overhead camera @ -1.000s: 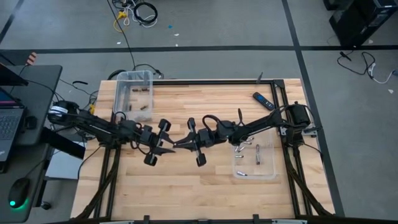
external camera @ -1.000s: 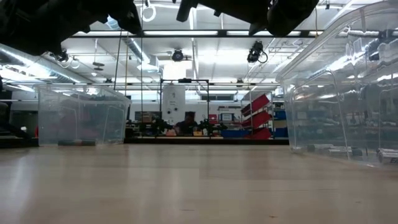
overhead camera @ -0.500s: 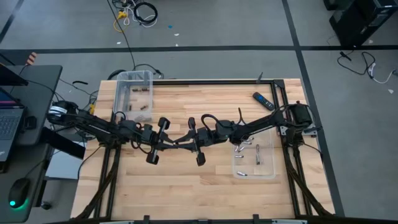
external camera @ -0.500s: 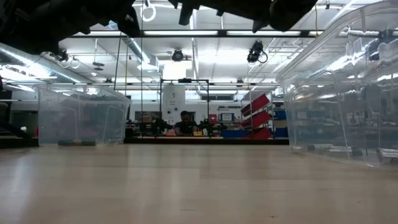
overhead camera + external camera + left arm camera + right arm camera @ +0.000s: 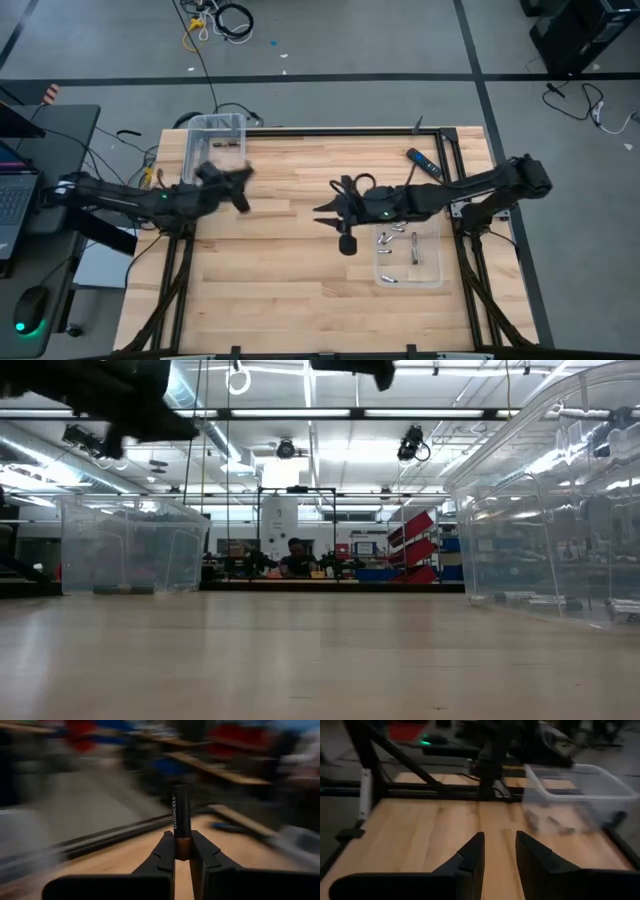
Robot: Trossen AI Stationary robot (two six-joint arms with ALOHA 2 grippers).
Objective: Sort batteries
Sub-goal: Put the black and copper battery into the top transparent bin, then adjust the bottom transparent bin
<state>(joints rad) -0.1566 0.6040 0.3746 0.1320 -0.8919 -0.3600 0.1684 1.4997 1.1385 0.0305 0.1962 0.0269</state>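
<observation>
Clear bins (image 5: 213, 150) (image 5: 409, 262) each hold loose batteries (image 5: 414, 247)

Black, copper-banded battery (image 5: 181, 820); pale wooden table (image 5: 300, 270).

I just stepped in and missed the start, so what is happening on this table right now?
A two-armed robot is sorting batteries. The left end effector is shut on a dark battery, standing upright between its fingers, and in the high view it sits near the clear bin at the table's far left corner. The right end effector is open and empty over the middle of the table, beside the other clear bin, which holds several silvery batteries. A black remote lies near the far right corner.
</observation>
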